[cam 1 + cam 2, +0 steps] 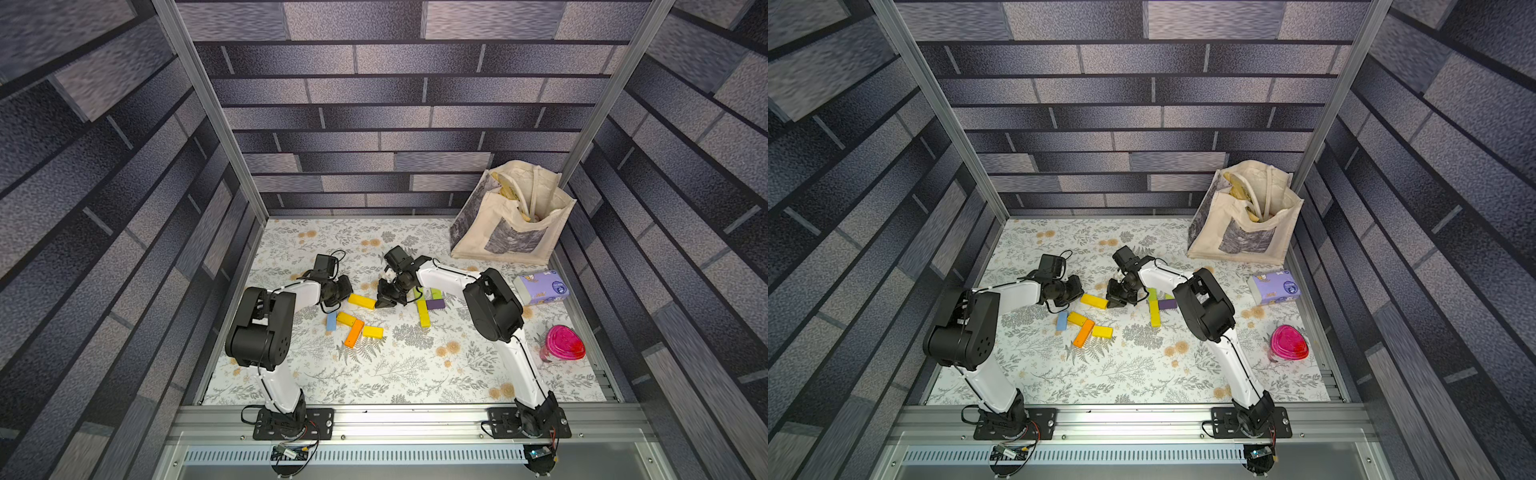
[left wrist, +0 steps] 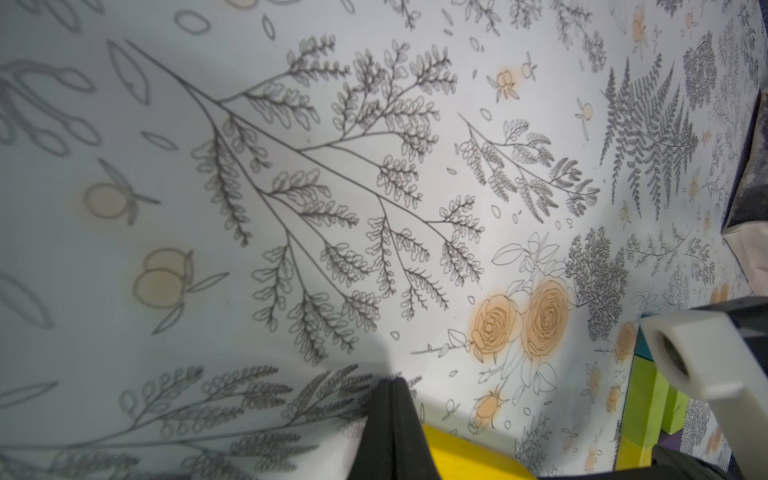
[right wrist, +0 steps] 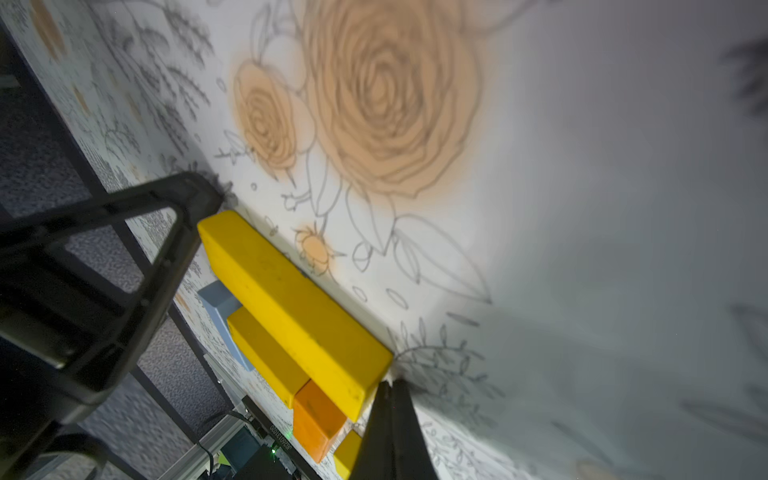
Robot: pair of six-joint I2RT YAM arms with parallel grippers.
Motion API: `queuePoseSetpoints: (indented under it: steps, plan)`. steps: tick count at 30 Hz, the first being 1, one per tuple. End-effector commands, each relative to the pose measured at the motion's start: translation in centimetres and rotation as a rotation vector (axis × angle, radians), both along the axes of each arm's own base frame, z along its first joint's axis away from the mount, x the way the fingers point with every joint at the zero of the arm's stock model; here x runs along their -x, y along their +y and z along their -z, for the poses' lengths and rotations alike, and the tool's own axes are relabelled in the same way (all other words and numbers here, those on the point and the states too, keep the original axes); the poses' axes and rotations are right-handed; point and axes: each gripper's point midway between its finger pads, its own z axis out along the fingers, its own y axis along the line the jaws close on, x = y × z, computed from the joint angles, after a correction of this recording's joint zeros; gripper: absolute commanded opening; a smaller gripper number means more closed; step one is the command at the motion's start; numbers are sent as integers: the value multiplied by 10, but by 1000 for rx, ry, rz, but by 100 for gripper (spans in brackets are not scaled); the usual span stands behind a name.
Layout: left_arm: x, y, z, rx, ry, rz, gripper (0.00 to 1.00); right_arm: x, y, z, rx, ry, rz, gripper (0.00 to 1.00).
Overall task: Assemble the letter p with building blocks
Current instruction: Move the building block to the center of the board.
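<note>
Yellow block (image 1: 361, 301) lying flat on the flowered table cover (image 1: 407, 374), right between the two arms: the left gripper (image 2: 390, 384) sits at one end and the right gripper (image 3: 392, 388) at the other, both with jaws pressed together and gripping nothing. Close by, toward the arm bases, a light blue block (image 1: 331, 321), second yellow block (image 1: 346, 319), orange block (image 1: 354, 333) and third yellow block (image 1: 372, 331) huddle together, while lime green blocks (image 1: 423, 313) and a purple block (image 1: 435, 304) lie beneath the right arm.

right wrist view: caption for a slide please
Shut right fingers and left fingers sit at opposite ends of a yellow block on the floral tablecloth.
</note>
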Motion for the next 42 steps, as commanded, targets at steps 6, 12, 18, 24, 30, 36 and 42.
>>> queuePoseSetpoints:
  steps: [6,12,18,24,30,36,42]
  plan:
    - [27,-38,31,67,172,87,0,-42,5,0,-20,-94,27,0]
    - [18,-49,31,76,157,96,0,-50,-5,-4,-14,-98,31,0]
    - [11,-34,23,47,120,34,0,-53,-15,-15,27,-138,26,0]
    - [12,-5,-7,-19,37,-42,0,-48,-16,-12,24,-128,23,0]
    - [36,4,-21,-23,58,-31,0,-41,-18,-5,16,-109,25,0]
    - [65,-3,-14,13,113,-7,0,-36,-20,3,3,-96,37,0]
    - [69,-11,-11,6,126,11,0,-33,-20,8,-6,-86,33,0]
